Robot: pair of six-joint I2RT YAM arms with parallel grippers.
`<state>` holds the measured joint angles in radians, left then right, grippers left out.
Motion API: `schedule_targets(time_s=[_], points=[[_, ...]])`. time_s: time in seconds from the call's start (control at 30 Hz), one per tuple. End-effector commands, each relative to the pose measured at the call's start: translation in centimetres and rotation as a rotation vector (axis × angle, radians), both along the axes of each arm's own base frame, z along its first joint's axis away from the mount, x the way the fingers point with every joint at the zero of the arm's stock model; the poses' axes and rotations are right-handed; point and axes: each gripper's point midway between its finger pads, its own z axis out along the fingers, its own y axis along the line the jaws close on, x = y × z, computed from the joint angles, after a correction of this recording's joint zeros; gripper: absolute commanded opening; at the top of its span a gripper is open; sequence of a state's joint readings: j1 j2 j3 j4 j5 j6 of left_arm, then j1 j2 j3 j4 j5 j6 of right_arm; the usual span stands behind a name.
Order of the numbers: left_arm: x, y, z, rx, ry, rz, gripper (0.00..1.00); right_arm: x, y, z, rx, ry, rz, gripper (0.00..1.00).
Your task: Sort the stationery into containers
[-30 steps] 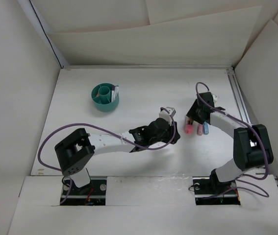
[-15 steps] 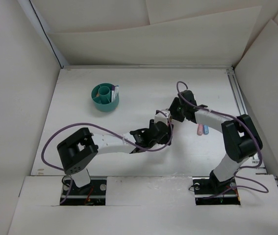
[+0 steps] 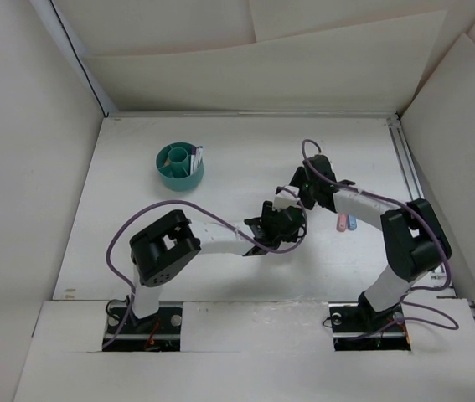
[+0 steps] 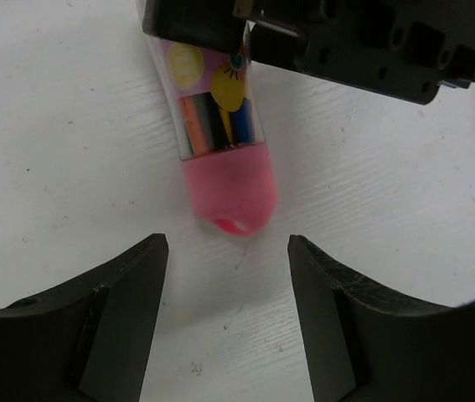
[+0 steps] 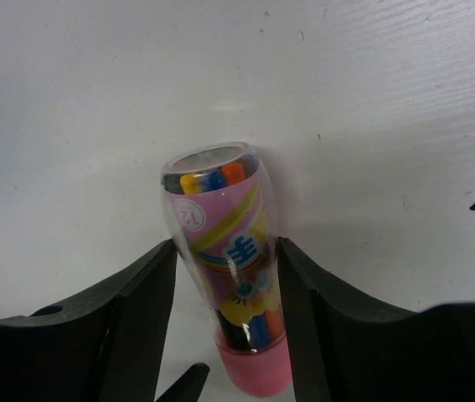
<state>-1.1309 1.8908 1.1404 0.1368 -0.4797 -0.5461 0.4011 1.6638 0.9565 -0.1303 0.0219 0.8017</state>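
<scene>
Since half a second ago: left gripper (image 3: 287, 213) moved in beneath right gripper (image 3: 298, 194), both well right of round teal plastic divided cup (image 3: 178, 180); handover likely.
Left wrist: jaws spread wide, empty; pink-capped clear stubby tube (image 4: 224, 151) just ahead, between fingertips' line.
Right wrist: fingers clamped on tube's sides.

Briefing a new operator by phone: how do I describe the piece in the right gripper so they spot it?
Near the middle of the table, the right gripper clamps a stubby tube, pink cap facing the open left gripper. The pink piece and blue piece nearby lie loose; only this one is held, its clear body showing coloured sticks.
</scene>
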Motion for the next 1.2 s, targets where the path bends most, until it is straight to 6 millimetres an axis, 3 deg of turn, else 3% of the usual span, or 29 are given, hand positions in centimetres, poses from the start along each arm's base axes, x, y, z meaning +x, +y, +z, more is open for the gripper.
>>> schedule_targets(time_s=[0.0, 0.33, 0.53, 0.97, 1.17], points=[[1.2, -0.4, 1.4, 0.003, -0.051, 0.033, 0.56, 0.6, 0.5, 2.6, 0.029, -0.073, -0.006, 0.55], [2.2, -0.7, -0.5, 0.063, -0.065, 0.062, 0.50, 0.3, 0.5, 3.4, 0.043, -0.089, 0.000, 0.57], [2.8, -0.7, -0.9, 0.074, -0.081, 0.092, 0.48, 0.1, 0.5, 3.8, 0.047, -0.099, 0.000, 0.61], [4.3, -0.6, -0.8, 0.073, -0.112, 0.131, 0.48, 0.2, 0.6, 3.2, 0.042, -0.089, 0.013, 0.61], [4.8, -0.2, -0.7, 0.077, -0.118, 0.148, 0.28, 0.2, 0.6, 5.0, 0.054, -0.133, 0.020, 0.68]])
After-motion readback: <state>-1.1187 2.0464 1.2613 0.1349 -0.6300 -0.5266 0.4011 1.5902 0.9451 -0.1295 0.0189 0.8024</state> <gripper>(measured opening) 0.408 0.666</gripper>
